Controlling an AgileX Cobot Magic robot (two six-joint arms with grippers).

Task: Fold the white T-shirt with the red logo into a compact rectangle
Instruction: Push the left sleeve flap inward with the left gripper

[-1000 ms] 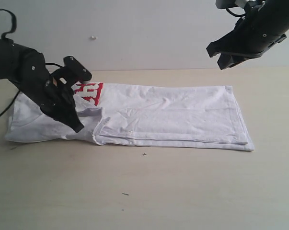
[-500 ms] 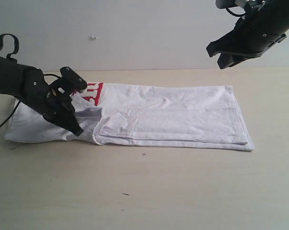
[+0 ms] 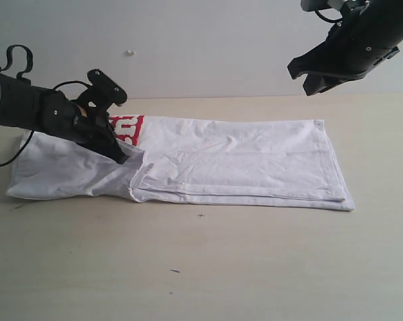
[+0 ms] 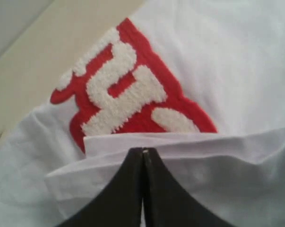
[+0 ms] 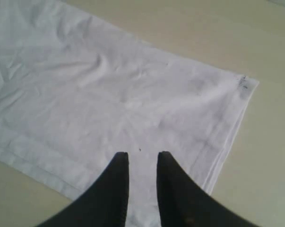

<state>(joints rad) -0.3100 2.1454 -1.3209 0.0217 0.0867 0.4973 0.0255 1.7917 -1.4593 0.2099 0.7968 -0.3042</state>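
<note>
**Exterior view.** The white T-shirt [image 3: 241, 160] lies flat on the table [image 3: 221, 267], folded into a long band that runs from the left side to right of centre. Several layered edges show along its near side. The red logo [image 3: 126, 128] is exposed at the far edge of the band, toward its left end. The left gripper [image 3: 121, 158] reaches down at a slant, and its tip rests on the cloth just beside the logo, at a raised fold. The right gripper [image 3: 313, 85] hangs high in the air above the right end of the shirt, well apart from the cloth.

**Left wrist view.** The left gripper [image 4: 143, 152] has its jaws pressed together with no gap between them. Its tip meets the edge of a folded layer of the T-shirt [image 4: 227, 56]. Whether cloth is caught between the jaws cannot be told. The logo [image 4: 128, 90] lies just beyond that fold, its fuzzy white letters partly covered by the layer. A strip of bare table [image 4: 47, 56] shows past the shirt.

**Right wrist view.** The right gripper [image 5: 142, 158] has its fingers [image 5: 118, 179] a narrow gap apart, with nothing between them. It is over the hemmed end of the T-shirt [image 5: 85, 94], near a corner. The cloth here is smooth with light creases. The table [image 5: 203, 33] borders it on three sides.
</note>
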